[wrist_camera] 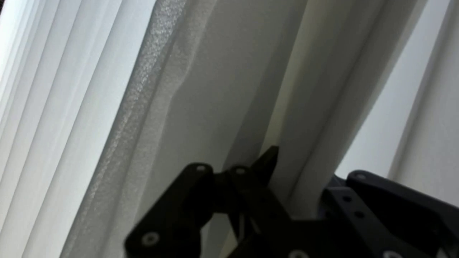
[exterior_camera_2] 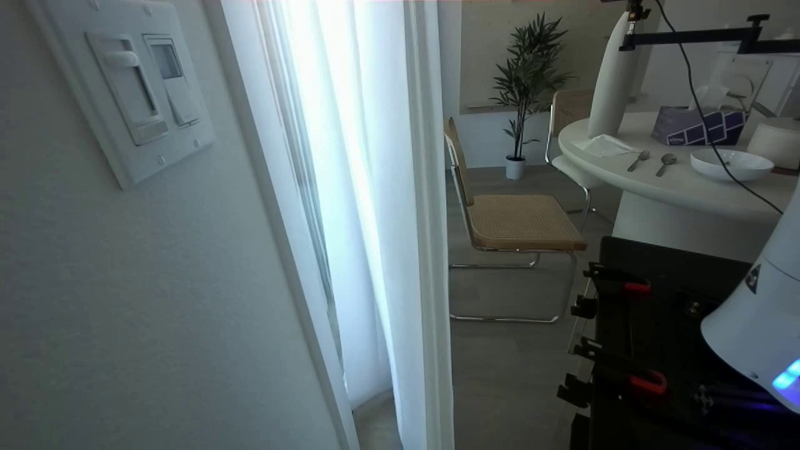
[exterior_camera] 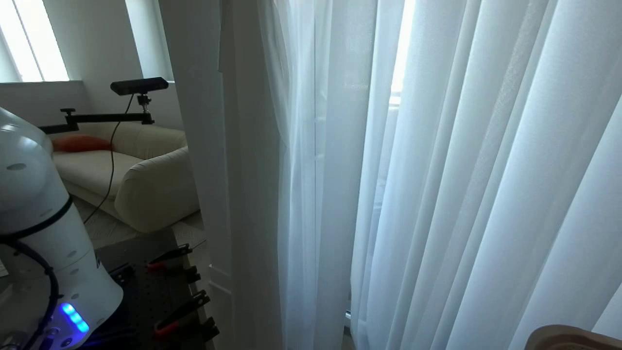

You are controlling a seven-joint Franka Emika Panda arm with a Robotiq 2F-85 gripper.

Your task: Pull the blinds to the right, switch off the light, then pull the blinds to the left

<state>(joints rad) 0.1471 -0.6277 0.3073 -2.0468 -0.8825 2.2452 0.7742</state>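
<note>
Exterior view, upper left: light switch [exterior_camera_2: 128,87] is sitting on the wall [exterior_camera_2: 187,312]; the blinds [exterior_camera_2: 375,187] are hanging to its right, white and pleated. Wrist view: bright pleats [wrist_camera: 68,125] are slanting down the left side; next, the fingers [wrist_camera: 267,162] are standing either side of a bunched fold [wrist_camera: 304,179], the rightmost partly hiding behind cloth. Cannot tell whether they are clenching it. Judging this as a blinds pull, direction unclear. For good handling: gathering several pleats, confirming a firm hold before travelling, then drawing slowly sideways, keeping the cloth from twisting or slipping.
</note>
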